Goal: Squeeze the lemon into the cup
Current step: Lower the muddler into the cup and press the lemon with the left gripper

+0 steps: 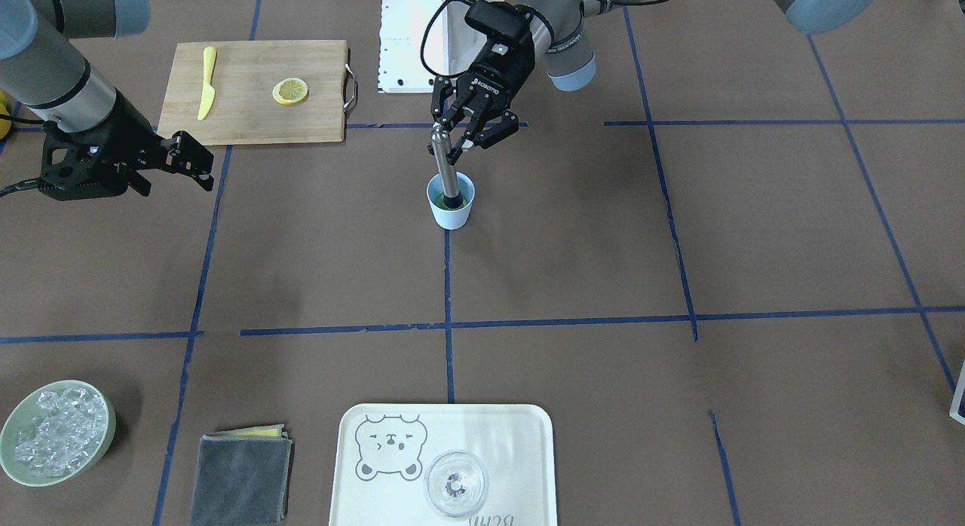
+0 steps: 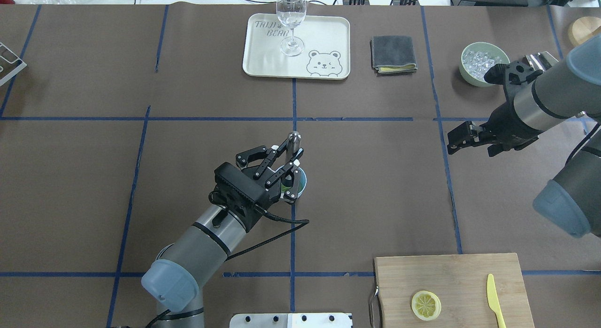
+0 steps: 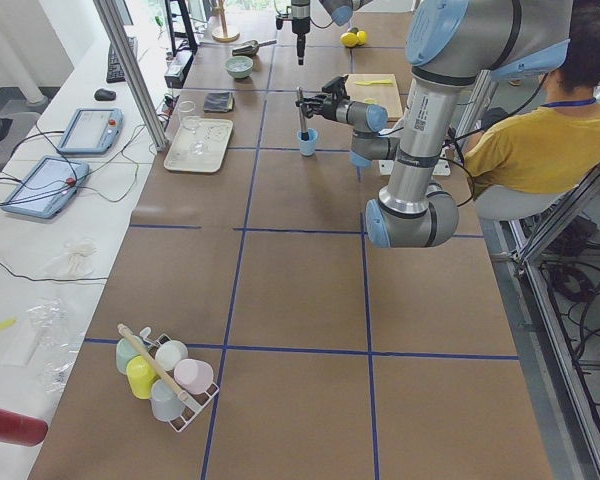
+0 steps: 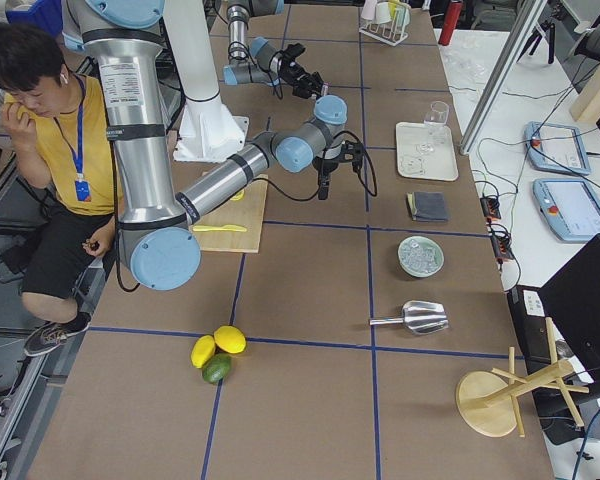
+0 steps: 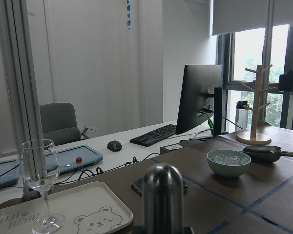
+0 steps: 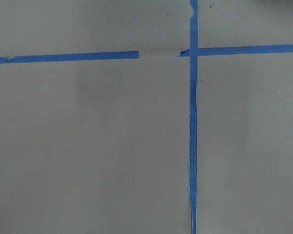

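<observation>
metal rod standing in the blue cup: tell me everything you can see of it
A plain silvery metal rod with a domed top and a dark lower end. It stands slightly tilted, with its lower end inside the light-blue cup, where what looks like the lemon shows yellow-green at the bottom. The left hand clamps it near the top. Nothing else touches it.

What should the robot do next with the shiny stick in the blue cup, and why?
Probably press the metal stick straight down a little. The left gripper is shut on its top, and its dark end stands inside the cup on something yellowish, likely the lemon, so a push should squeeze juice out.
</observation>
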Available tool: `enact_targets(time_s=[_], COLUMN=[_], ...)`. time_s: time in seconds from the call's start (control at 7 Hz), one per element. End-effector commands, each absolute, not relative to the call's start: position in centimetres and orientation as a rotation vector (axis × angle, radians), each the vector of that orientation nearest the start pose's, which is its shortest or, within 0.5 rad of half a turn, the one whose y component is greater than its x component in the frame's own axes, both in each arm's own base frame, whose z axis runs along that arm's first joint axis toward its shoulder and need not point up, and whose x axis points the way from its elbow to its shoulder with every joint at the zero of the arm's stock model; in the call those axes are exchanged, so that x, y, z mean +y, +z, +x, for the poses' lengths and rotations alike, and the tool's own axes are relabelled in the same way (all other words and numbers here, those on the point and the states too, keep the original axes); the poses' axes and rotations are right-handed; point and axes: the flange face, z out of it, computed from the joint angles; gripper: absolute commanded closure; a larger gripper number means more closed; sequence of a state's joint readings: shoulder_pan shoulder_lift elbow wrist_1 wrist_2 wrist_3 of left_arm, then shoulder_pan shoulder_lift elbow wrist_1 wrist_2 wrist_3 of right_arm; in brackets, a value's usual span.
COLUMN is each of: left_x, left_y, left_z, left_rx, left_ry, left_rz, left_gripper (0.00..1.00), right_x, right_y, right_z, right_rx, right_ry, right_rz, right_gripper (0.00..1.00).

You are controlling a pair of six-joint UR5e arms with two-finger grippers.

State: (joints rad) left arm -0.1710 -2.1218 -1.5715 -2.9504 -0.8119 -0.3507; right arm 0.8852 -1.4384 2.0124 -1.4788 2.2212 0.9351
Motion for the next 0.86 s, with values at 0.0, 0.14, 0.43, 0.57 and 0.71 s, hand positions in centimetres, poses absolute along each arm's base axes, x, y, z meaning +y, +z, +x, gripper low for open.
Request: enact_targets(time_s=[0.0, 0.14, 0.43, 0.57, 0.71], left_x=[-29.59, -29.61, -29.68, -29.69, -29.68], left_y=[21.04, 21.15, 21.78, 21.99, 21.93], left_z=[55.76, 55.84, 56.34, 56.43, 56.38], left_rx=[1.030, 1.029, 1.017, 1.014, 1.015], left_ry=[0.025, 0.026, 0.037, 0.040, 0.039], left_rz=[1.492, 1.491, 1.486, 1.485, 1.486], left_gripper=[1.00, 1.00, 1.00, 1.00, 1.00], right_x=[-44.34, -44.36, -44.36, -44.36, -44.36], right_y=[37.01, 36.93, 36.78, 36.78, 36.78], right_z=[-26.86, -26.88, -26.88, -26.88, -26.88], right_rx=[-0.897, -0.898, -0.900, -0.900, -0.900], right_ry=[0.015, 0.015, 0.015, 0.016, 0.018], right_rz=[-0.010, -0.009, -0.008, -0.008, -0.009], right_gripper=[0.00, 0.00, 0.00, 0.00, 0.00])
